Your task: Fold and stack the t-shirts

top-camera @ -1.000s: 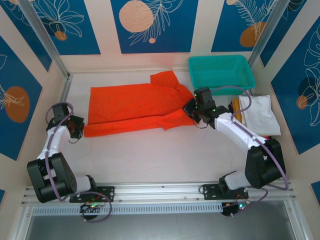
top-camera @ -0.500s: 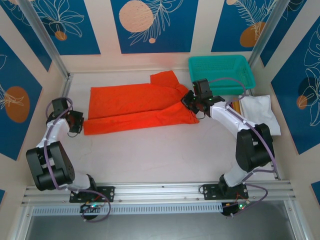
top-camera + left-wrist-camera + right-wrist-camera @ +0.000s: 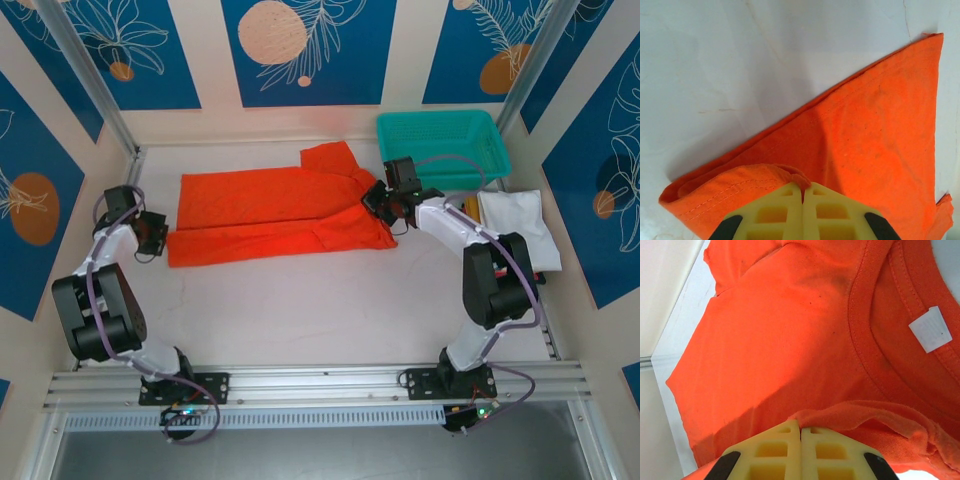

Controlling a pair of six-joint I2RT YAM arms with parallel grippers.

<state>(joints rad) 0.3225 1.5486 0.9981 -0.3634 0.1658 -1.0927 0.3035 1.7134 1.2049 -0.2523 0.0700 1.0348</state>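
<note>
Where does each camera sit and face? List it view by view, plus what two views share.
Top external: above, behind the bases, looking down on the plain orange-red cloth t-shirt and teal plastic mesh basket; left arm and right arm show.
Left wrist: on the left arm, facing the t-shirt; shut left gripper shows.
Right wrist: on the right arm, facing its collar; shut right gripper shows.
Shared: both wrist views see that t-shirt, pinched.

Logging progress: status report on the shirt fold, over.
Left claw shut on orange shirt corner; right claw shut near collar. Basket close behind right claw.
</note>
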